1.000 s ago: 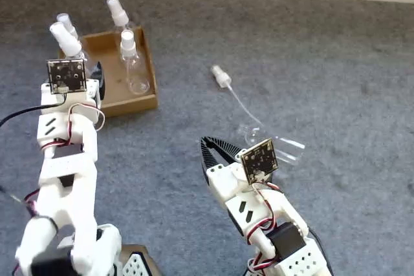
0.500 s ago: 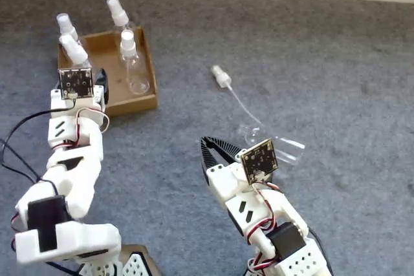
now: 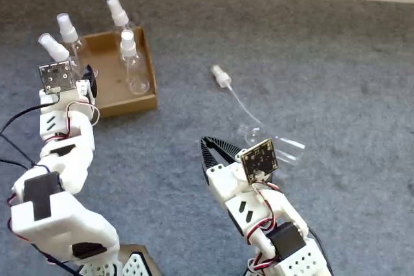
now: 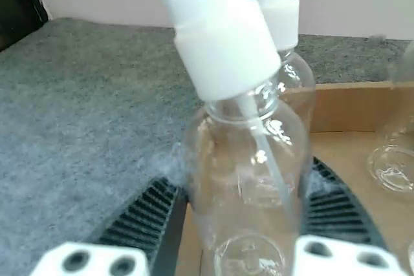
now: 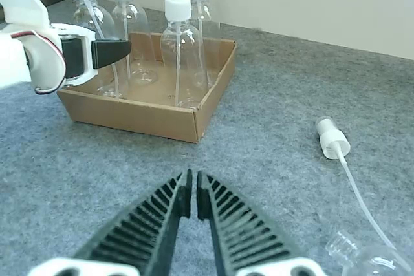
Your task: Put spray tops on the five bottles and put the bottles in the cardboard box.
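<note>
Left tool (image 4: 242,224) grips a tilted bottle (image 4: 242,140) at the cardboard box (image 3: 145,101) edge; releasing it tilted may topple neighbouring bottles (image 3: 132,63). Right tool (image 5: 193,198): nearly closed, empty.

Inside the cardboard box (image 3: 129,105), three capped bottles stand upright and block a descent. The far-left bottle (image 3: 70,35) fills one far corner, the far-right bottle (image 3: 120,19) fills the other, and the right-wall bottle (image 3: 132,63) stands about halfway along that wall. The left gripper (image 4: 242,182) sits at the box's left wall, closed around a tilted fourth bottle (image 4: 239,127), so with its arm it bars that side and the near left corner. The box floor in the middle and toward the front wall is open from above. Carpet in front of the box is bare as far as the right gripper (image 5: 192,182), whose jaws nearly touch. Right of the box, well apart, lie a loose spray top (image 3: 222,77) with its long tube and, in front of it, a capless bottle (image 3: 275,145) on its side. The carpet strip between the box and the spray top is bare.
</note>
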### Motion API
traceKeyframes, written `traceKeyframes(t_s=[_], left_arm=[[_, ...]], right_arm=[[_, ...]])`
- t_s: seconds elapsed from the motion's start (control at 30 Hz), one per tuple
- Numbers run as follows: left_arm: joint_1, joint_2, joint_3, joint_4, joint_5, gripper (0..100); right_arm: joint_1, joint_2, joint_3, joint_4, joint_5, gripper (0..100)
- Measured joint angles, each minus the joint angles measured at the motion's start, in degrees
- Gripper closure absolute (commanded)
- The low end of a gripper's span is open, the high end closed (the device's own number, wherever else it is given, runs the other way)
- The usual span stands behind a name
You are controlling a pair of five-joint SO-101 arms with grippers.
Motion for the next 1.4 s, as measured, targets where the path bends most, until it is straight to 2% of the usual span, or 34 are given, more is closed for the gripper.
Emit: traceKeyframes(t_s=[0.33,0.77,1.07,1.13,1.3,1.4], left_arm=[[0.00,4.48,-3.34,-0.44,0.26,85],[0.00,15.30,-3.60,-16.18,0.44,85],[-1.14,16.44,-4.13,-17.93,0.53,85],[-1.67,16.53,-4.13,-17.93,0.62,81],[-2.02,16.53,-4.13,-17.93,0.53,64],[-2.29,16.88,-3.52,-17.93,0.26,60]], right_arm=[[0.00,0.00,0.00,0.00,0.00,98.7],[0.00,0.00,0.00,0.00,0.00,98.7],[0.00,0.00,0.00,0.00,0.00,98.7],[0.00,0.00,0.00,0.00,0.00,98.7],[0.00,0.00,0.00,0.00,0.00,98.7],[0.00,0.00,0.00,0.00,0.00,98.7]])
